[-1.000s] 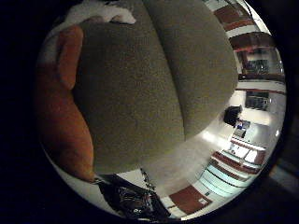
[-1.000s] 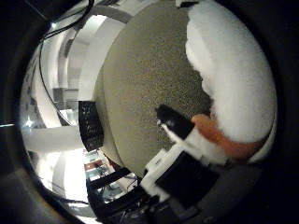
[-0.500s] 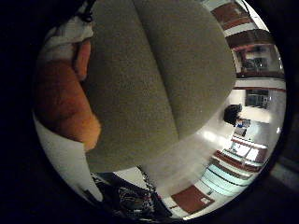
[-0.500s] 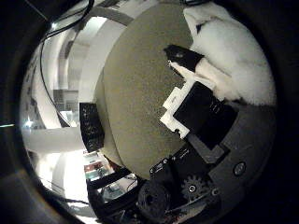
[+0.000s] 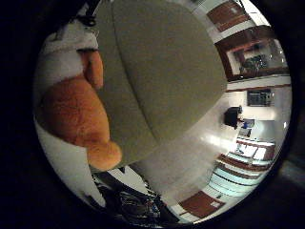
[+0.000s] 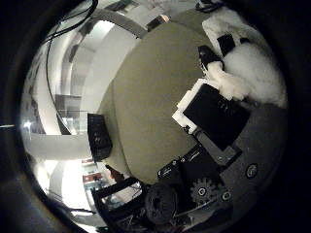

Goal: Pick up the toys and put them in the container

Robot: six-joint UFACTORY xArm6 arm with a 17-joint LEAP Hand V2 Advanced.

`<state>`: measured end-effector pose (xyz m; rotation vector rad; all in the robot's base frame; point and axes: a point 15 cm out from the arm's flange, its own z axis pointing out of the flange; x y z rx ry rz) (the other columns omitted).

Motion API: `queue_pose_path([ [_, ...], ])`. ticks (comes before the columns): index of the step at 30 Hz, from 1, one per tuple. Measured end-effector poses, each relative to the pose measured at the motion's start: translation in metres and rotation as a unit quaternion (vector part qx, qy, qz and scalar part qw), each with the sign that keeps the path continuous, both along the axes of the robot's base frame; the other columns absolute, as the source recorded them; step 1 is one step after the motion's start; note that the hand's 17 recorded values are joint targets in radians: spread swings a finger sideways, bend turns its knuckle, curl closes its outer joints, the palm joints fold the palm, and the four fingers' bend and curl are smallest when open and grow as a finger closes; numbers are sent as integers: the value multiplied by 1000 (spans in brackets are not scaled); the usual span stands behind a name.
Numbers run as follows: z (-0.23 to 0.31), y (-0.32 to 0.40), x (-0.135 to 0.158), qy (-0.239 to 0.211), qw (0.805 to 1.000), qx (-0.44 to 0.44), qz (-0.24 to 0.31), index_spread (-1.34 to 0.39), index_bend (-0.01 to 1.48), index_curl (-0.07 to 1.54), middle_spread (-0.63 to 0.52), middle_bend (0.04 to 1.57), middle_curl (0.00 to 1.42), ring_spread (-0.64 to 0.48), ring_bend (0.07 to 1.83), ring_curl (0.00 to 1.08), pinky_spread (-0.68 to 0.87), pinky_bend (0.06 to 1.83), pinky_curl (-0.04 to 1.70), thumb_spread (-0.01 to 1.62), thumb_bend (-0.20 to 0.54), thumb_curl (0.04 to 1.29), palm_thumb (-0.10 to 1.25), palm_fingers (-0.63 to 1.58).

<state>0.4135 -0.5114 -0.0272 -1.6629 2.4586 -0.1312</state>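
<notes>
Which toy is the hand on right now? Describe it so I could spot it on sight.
Start from the big olive-grey cushioned seat that fills both palm views. Held above it, close to the palm, is a plush toy with an orange furry body and fluffy white parts. The hand has its fingers curled into the white fur; it is the only furry, orange-and-white thing in view.

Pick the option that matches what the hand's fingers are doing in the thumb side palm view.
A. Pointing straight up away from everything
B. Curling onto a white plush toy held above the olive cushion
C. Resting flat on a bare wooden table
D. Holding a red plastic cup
B: the hand has its fingers curled against the white plush toy, which is held above the olive cushion.
</notes>
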Motion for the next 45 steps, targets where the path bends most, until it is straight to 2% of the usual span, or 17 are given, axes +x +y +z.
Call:
queue_pose_path([
  [8,80,27,35,-20,999,-3,32,-243,1121,849,-131,1364,738,-211,1405,720,-157,1512,670,518,-19,866,1093,1114],
  [21,174,135,62,-39,994,-12,97,-245,1112,859,-130,1368,727,-202,1403,731,-167,1443,780,488,-18,924,1084,1118],
  [31,207,261,76,-52,984,1,168,-245,1109,864,-130,1368,723,-208,1394,741,-175,1398,851,483,-19,946,1080,1122],
  [45,237,432,75,-60,964,15,258,-246,1109,871,-131,1370,726,-206,1385,750,-184,1355,918,476,-19,958,1074,1126],
])
